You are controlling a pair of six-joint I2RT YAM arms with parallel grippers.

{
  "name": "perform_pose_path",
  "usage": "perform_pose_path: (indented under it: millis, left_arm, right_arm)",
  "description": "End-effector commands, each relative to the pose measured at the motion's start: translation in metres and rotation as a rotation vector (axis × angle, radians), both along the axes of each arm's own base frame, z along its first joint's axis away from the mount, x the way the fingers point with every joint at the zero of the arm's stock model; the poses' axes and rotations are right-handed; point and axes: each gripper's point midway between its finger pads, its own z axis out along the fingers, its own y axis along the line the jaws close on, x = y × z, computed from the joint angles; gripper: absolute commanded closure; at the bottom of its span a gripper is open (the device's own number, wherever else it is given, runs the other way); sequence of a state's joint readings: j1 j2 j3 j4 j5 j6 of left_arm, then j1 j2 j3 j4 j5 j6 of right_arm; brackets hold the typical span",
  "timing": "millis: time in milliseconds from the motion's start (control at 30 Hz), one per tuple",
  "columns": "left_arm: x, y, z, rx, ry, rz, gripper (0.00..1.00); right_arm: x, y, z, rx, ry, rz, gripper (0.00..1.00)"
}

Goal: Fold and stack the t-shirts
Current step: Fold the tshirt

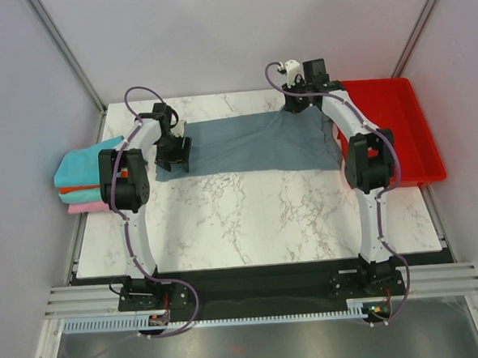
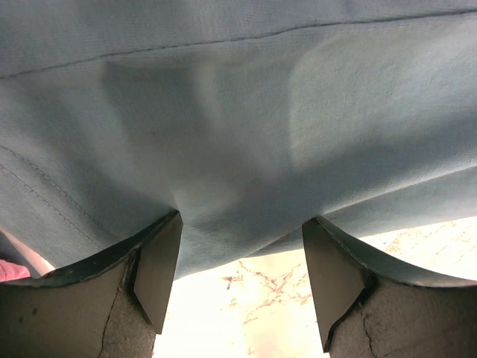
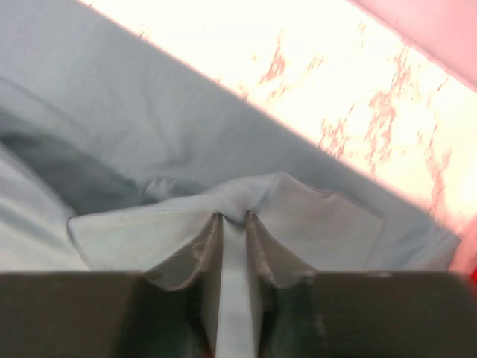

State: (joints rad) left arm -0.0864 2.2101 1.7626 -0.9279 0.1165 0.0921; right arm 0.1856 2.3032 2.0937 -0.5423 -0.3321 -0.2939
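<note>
The large slate grey-blue t-shirt (image 1: 253,142) lies spread across the back of the marble table (image 1: 249,219). My right gripper (image 1: 295,102) is at its far right edge, and in the right wrist view it (image 3: 232,218) is shut on a pinched fold of the shirt (image 3: 149,149). My left gripper (image 1: 174,154) is at the shirt's left end. In the left wrist view it (image 2: 242,276) is open, with the shirt's edge (image 2: 238,112) draped at the fingertips (image 2: 160,268). Folded teal (image 1: 88,164), orange (image 1: 81,189) and pink (image 1: 86,208) t-shirts are stacked at the table's left edge.
A red plastic tray (image 1: 398,129) stands at the right edge of the table, close to the right arm; its rim shows in the right wrist view (image 3: 432,30). Grey walls enclose the table at the back and sides.
</note>
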Motion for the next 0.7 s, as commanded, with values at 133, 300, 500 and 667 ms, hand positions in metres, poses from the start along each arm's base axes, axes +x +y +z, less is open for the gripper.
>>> perform_pose_path:
  millis: [133,300,500,667]
  left_arm:
    - [0.014,-0.006,0.022,-0.042,-0.081,0.014,0.21]
    - [0.020,-0.022,0.095,-0.095,-0.239,-0.026,0.16]
    - [0.013,-0.019,0.127,-0.086,-0.306,-0.040,0.13]
    - [0.020,-0.008,0.098,-0.050,-0.256,-0.020,0.14]
  right_arm:
    - [0.019,0.017,0.004,-0.011,-0.059,-0.049,0.39]
    - [-0.003,-0.006,0.036,0.009,-0.084,-0.092,0.35]
    - [-0.038,-0.020,0.036,0.068,-0.005,-0.155,0.35]
    - [-0.056,-0.016,-0.008,0.202,0.175,-0.165,0.36]
